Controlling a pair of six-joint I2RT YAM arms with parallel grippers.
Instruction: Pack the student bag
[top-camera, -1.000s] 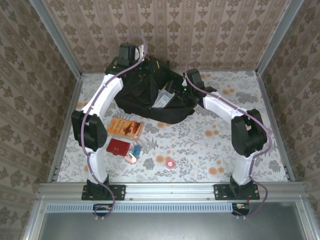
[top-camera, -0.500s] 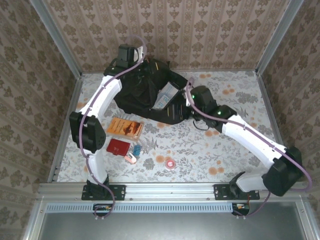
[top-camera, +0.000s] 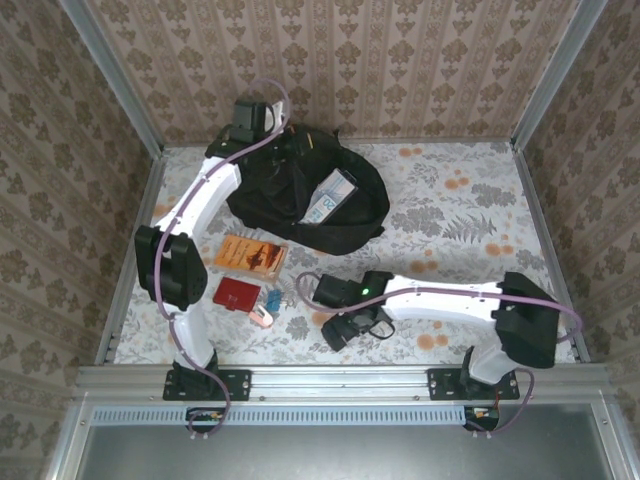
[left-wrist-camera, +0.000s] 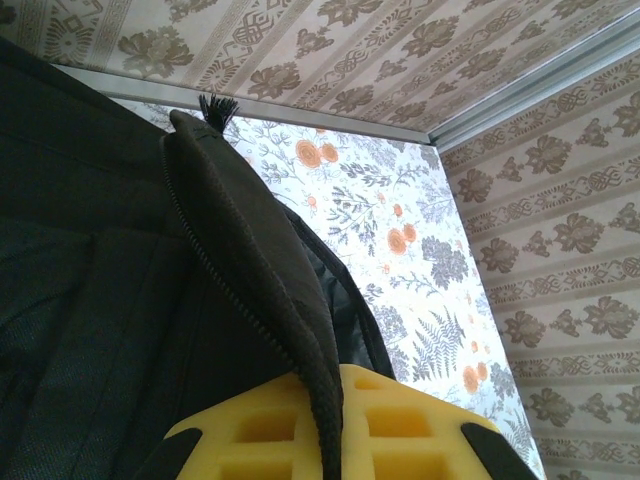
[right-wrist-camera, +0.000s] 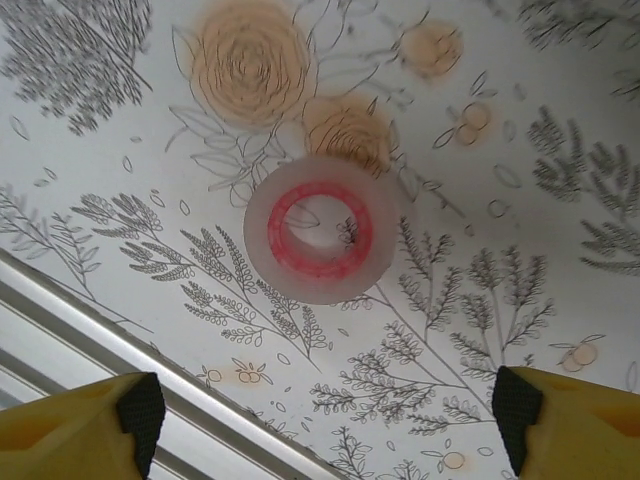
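The student bag (top-camera: 300, 195) lies slumped at the far side of the desk (top-camera: 470, 215), well away from the right hand (right-wrist-camera: 320, 420). Its zippered flap runs up out of the left hand (left-wrist-camera: 325, 440), which is clenched on that edge. I judge the bag soft and floppy (its mouth would likely sag shut if let go), so the stiffer zip rim is the sensible hold. A white box (top-camera: 330, 197) sits in its mouth. The tape roll (right-wrist-camera: 320, 230) lies flat just ahead of the right hand, whose fingers are spread wide and empty. It looks light, rigid and smooth, best pinched across its rim.
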